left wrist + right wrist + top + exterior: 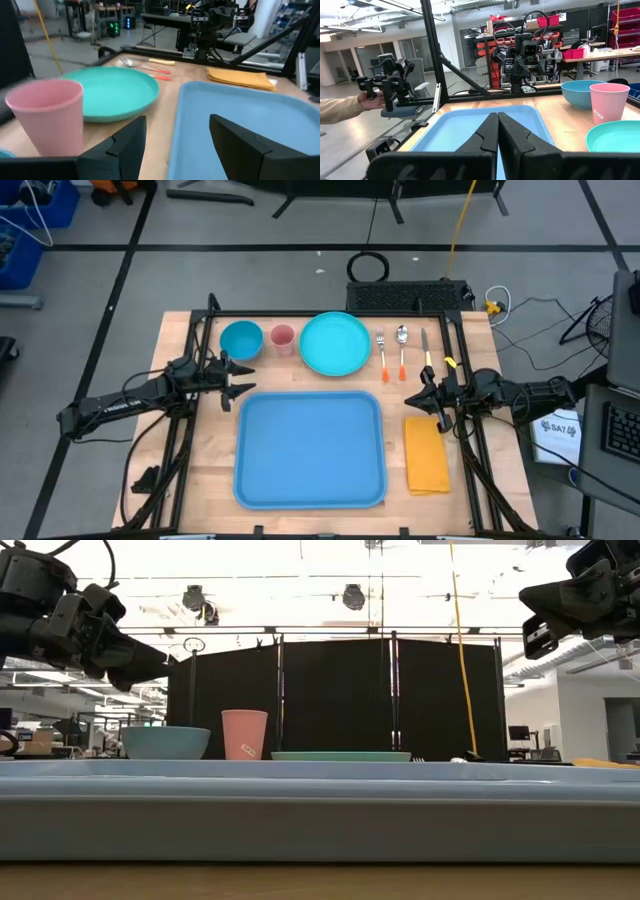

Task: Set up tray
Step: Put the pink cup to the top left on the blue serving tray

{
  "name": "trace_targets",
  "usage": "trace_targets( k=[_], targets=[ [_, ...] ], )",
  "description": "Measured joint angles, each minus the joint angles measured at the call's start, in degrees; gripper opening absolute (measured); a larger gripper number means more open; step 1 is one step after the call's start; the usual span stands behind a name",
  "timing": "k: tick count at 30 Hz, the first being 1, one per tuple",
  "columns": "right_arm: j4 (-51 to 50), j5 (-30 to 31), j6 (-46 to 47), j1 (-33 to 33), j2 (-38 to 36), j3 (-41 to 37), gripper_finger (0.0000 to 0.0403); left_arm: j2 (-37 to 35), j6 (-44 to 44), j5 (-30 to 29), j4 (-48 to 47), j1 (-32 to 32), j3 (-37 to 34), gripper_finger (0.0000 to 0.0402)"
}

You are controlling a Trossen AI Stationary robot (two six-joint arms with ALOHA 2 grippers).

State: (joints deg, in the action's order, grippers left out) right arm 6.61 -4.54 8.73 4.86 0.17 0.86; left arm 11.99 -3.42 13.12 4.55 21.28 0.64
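Note:
The large blue tray (310, 448) lies flat in the middle of the table, nothing on it; it also shows in the left wrist view as the tray (240, 125) and in the right wrist view as the tray (470, 125). My left gripper (243, 380) hovers open just off the tray's far left corner, above the table. My right gripper (412, 397) hovers shut beside the tray's far right corner, over the yellow-orange napkin's far end (422, 423). Along the far edge stand a blue bowl (241, 338), a pink cup (283, 338) and a turquoise plate (334, 343).
A fork (381, 352), spoon (402, 350) and knife (425, 352) lie side by side right of the plate. The napkin (427, 453) lies flat right of the tray. Black frame bars run along the table's left, right and far edges. A person's hand (367, 100) shows beyond the table.

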Motion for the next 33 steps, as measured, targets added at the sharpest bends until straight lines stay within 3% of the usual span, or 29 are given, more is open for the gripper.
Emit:
trace_targets(
  k=[4, 17, 29, 33],
  targets=[
    [-0.02, 0.00, 0.00, 0.00, 0.00, -0.02, 0.0000, 0.00, 4.49, -1.58, 1.30, 0.00, 0.02, 0.0223],
    [0.52, 0.00, -0.42, -0.01, 0.02, 0.00, 0.0000, 0.00, 6.08, -1.76, 3.63, 0.00, 0.04, 0.0223],
    [9.67, 0.09, -2.19, -0.01, 0.02, -0.02, 0.0000, -0.01, 5.70, -2.23, 3.86, 0.00, 0.04, 0.0223],
    [11.43, 3.07, -4.63, -0.02, 0.00, -0.02, 0.0000, -0.02, 5.48, -2.71, 5.35, 0.00, 0.04, 0.0223]
  ],
)
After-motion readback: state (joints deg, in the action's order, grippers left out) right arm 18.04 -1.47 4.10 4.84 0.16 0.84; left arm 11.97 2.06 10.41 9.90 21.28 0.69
